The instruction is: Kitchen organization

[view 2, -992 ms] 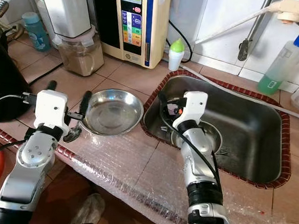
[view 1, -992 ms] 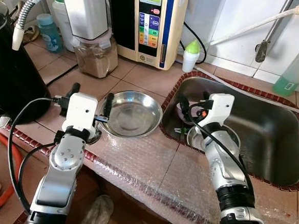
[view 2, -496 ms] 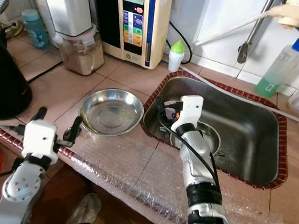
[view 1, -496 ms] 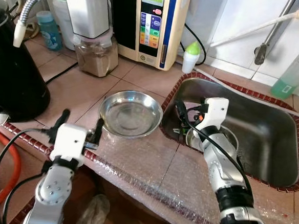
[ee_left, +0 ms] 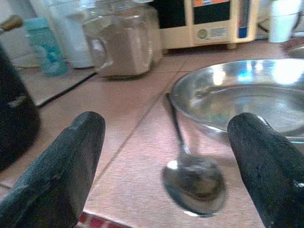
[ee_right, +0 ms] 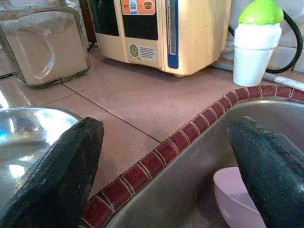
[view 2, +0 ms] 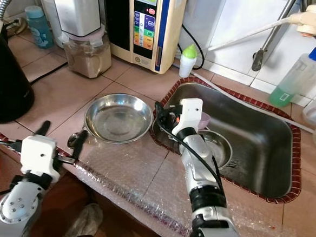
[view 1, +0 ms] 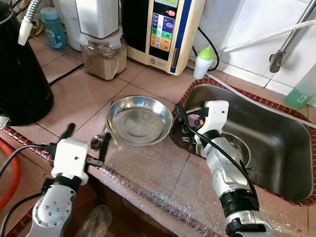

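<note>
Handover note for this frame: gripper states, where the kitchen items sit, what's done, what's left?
Left gripper: open, empty, at the counter's front edge, facing the spoon that lies on the tiles beside the steel bowl.
Right gripper: open, empty, at the sink's left rim.
In the sink: a steel dish and a small pink bowl.
Done: nothing is visibly put away; the bowl on the counter holds nothing.
Left: probably pick up the spoon, then clear the sink items.

Home kitchen: tiled counter (view 1: 84,94), steel sink (view 1: 286,146), water ioniser (view 1: 164,27), kettle (view 1: 12,76).
</note>
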`<state>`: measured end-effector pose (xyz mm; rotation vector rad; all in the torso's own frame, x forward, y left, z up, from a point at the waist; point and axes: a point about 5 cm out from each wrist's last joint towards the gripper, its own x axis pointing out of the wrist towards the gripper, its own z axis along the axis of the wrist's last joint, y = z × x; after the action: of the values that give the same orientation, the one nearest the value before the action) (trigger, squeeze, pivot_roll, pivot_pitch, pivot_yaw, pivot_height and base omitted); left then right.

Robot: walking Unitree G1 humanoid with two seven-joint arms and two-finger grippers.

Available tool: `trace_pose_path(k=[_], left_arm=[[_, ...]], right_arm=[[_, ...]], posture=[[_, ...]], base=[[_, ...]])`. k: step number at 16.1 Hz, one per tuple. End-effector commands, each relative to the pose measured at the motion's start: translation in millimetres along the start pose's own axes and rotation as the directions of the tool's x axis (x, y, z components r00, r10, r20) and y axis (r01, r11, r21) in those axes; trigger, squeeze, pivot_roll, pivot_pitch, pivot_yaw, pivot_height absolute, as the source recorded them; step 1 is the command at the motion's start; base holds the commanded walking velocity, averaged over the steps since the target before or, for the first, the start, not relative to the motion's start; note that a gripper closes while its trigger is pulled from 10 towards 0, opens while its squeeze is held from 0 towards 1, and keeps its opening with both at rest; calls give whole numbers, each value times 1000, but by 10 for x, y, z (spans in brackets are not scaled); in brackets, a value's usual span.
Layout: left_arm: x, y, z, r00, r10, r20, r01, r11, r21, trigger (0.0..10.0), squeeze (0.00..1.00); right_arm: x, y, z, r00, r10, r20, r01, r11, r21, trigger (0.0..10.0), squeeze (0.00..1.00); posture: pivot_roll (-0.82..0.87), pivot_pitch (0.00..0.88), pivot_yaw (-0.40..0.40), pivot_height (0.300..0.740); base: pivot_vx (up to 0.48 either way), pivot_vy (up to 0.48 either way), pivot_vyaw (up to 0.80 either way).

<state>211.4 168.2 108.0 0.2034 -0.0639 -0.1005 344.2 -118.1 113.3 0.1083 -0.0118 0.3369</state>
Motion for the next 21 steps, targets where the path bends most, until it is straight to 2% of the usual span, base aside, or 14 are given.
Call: trace_pose_path(k=[1,4,9,10,11,12,14,19,21], left_arm=[[-6,-27,0,1000,-14,-10,13,1000,-5,10000,0],[-8,-21,-89,998,9,-64,-12,999,-47,10000,0],[83,-94,-250,989,-36,-145,16,991,-135,10000,0],[136,-113,-269,987,-47,-154,23,988,-155,4314,0],[192,-112,-283,986,-48,-158,22,986,-163,1647,0],[246,-112,-305,984,-53,-172,20,983,-184,627,0],[289,-115,-334,978,-59,-199,18,979,-202,0,0],[397,-87,-353,968,-50,-247,-24,957,-287,0,0],[419,-80,-335,968,-46,-247,-29,956,-292,0,0]], right_arm=[[19,-12,22,1000,6,6,-6,1000,-6,10000,0],[28,-5,14,1000,7,1,-7,1000,0,10000,0],[34,-2,-6,1000,5,-2,-5,1000,5,10000,0],[38,-16,2,1000,2,-2,-2,1000,3,10000,0],[45,-30,13,1000,-2,0,2,1000,1,10000,0],[50,-49,26,1000,-9,4,9,1000,0,10000,0],[55,-53,32,1000,-13,6,13,1000,0,10000,0],[66,-55,38,1000,-22,12,22,1000,4,10000,0],[69,-64,42,1000,-25,13,25,1000,4,10000,0]], posture=[[152,0,-64,740],[152,0,-61,740],[142,0,-59,740],[138,0,-57,740],[134,0,-55,740],[132,0,-53,740],[131,0,-52,740],[128,0,-41,740],[128,0,-39,740]], base=[[0,0,0],[0,0,0],[0,0,0],[0,0,0],[0,0,0],[0,0,0],[0,0,0],[0,0,0],[0,0,0]])
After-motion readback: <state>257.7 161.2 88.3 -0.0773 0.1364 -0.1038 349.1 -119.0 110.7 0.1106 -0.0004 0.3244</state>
